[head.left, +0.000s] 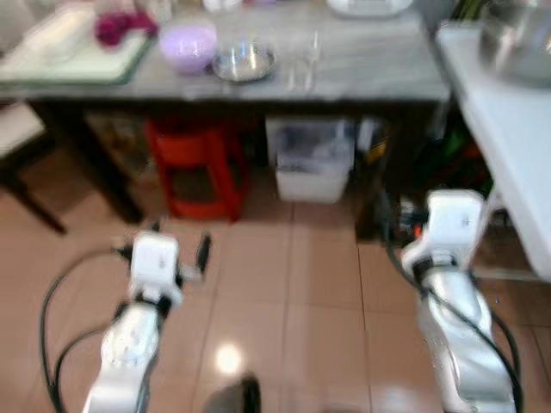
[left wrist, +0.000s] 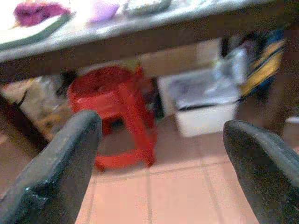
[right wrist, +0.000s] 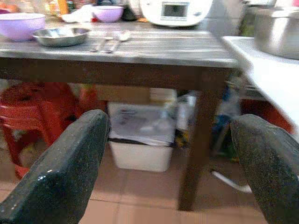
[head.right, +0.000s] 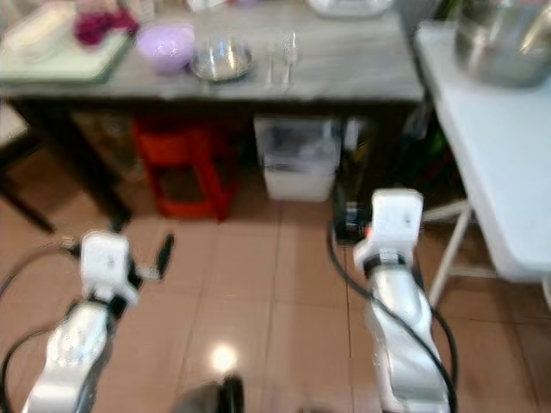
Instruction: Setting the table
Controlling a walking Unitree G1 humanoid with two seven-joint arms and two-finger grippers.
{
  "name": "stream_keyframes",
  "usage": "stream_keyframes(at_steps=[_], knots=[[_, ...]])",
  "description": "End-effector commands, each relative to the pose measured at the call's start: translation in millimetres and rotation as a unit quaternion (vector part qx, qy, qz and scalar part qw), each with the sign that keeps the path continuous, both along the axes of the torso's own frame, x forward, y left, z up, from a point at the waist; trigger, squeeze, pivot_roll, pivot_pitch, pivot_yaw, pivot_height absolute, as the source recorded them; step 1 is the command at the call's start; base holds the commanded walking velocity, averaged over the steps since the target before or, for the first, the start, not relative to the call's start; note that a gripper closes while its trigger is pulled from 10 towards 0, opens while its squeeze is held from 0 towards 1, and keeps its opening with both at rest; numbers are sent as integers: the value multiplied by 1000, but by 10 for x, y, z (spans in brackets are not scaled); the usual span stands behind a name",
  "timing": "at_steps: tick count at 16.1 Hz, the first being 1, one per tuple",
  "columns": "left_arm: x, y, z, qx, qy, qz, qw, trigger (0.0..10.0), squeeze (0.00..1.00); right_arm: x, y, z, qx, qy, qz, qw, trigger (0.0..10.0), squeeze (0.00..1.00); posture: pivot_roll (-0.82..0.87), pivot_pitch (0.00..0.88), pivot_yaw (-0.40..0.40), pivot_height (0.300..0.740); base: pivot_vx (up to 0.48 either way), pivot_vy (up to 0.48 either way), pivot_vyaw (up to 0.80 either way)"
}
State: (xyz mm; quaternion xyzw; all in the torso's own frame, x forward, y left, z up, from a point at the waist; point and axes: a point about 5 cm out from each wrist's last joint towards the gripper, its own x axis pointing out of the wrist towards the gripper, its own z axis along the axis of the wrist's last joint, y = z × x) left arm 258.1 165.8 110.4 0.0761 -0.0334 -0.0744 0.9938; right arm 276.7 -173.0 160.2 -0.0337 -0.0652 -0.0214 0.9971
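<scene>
A grey stone-topped table (head.left: 370,64) stands ahead of me. On it are a purple bowl (head.left: 188,45), a shallow steel dish (head.left: 244,62), two spoons (right wrist: 112,41) and a white rice cooker (right wrist: 175,10). A second purple bowl (right wrist: 108,12) sits further back. A pale tray (head.left: 77,52) with something magenta on it lies at the table's left end. Both arms are held low over the tiled floor, short of the table. My left gripper (left wrist: 162,122) is open and holds nothing. My right gripper (right wrist: 173,117) is open too, with nothing between its fingers.
Under the table stand a red plastic stool (head.left: 196,168) and a white bin (head.left: 312,163). A white folding table (head.left: 508,129) with a large steel pot (head.left: 516,39) runs along the right. A chair (head.left: 17,129) sits at the far left. The picture is blurred.
</scene>
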Motion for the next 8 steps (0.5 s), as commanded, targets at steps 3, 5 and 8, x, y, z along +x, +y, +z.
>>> stream_keyframes(at_steps=[3,5,8], knots=[[19,-41,107,-9,-23,-25,999,10000,0,-6,8,48,7,-10,-1,1000,10000,0,-161,174,53,740,0,-277,0],[23,-50,107,-11,-23,-29,999,10000,0,-4,3,48,6,-10,-2,1000,10000,0,-161,174,53,740,0,-480,0],[32,-67,106,-15,-23,-35,999,10000,0,7,-13,50,4,-11,-3,1000,10000,0,-165,172,53,740,0,-480,0]])
